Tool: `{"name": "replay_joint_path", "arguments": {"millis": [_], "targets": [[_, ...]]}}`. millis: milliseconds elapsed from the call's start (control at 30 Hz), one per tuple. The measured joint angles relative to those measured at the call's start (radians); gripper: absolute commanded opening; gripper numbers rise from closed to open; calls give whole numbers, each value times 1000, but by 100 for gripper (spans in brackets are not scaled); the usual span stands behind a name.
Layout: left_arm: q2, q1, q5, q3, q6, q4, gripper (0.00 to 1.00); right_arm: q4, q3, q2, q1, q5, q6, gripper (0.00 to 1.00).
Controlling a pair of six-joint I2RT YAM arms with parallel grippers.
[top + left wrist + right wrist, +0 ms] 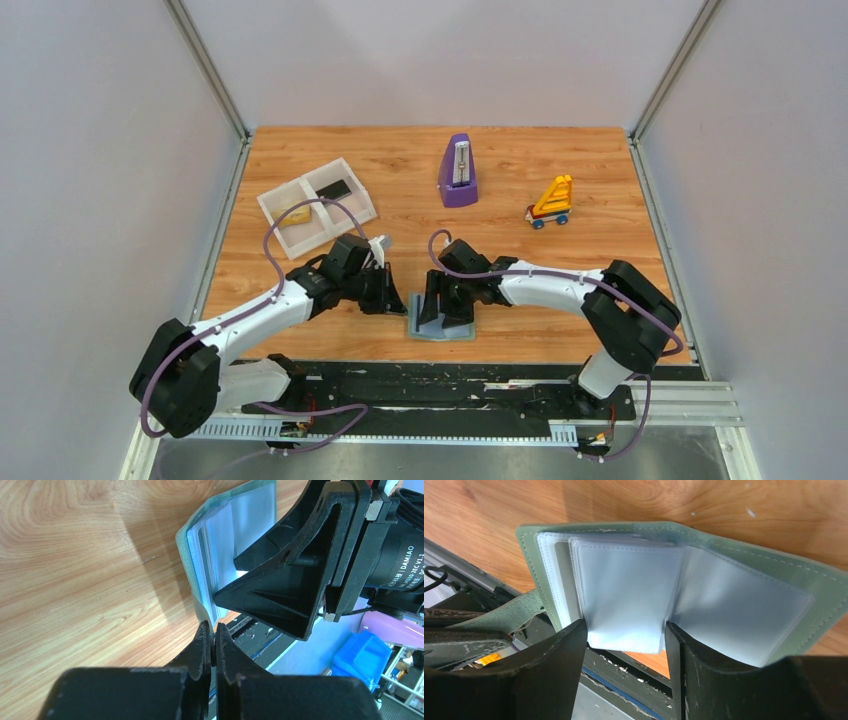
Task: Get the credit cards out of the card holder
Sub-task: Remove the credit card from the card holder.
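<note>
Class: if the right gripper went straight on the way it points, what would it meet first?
The clear pocket leaf of the open card holder: it sits between the fingers of the right gripper, so contact seems near, though depth is unclear.

We see a pale teal card holder [774, 575] with frosted white sleeves, an orange-brown wood-grain table [560, 160], a white tray [270, 205], one yellow card [297, 213] and one black card [333, 188].
</note>
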Motion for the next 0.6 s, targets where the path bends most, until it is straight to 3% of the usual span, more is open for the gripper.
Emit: {"name": "replay_joint_path", "arguments": {"millis": [600], "targets": [[0, 0, -9, -6, 0, -17, 0, -182, 24, -43, 6, 212, -1, 59]]}}
